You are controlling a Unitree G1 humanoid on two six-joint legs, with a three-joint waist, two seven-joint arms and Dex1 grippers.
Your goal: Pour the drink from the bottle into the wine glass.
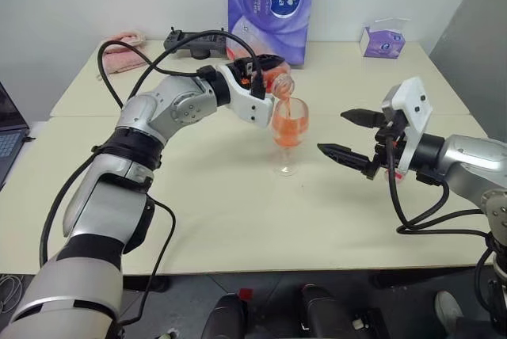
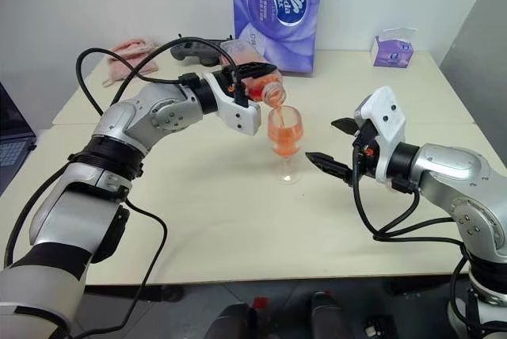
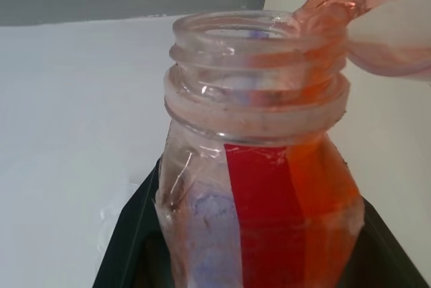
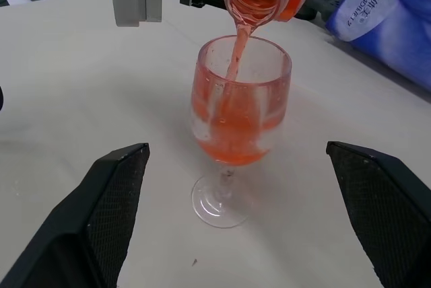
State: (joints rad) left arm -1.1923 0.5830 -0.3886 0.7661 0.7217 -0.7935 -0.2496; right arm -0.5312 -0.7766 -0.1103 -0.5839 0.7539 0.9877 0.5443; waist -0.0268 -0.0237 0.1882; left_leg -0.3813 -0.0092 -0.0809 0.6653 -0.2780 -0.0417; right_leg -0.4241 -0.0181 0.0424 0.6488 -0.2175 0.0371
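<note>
The left gripper [image 1: 265, 78], clamped on the tilted, uncapped bottle [image 1: 273, 79], pours the drink [image 4: 236, 56] into the wine glass [image 4: 236, 110] standing on the table [image 1: 238, 220]. The glass looks over half full; holding the tilt could overflow it, and any drift of the mouth would send the stream past the rim. The right gripper [image 1: 351, 135] waits just beside, jaws spread wide, holding nothing. Count: 1 bottle, 1 glass, 2 grippers.
</note>
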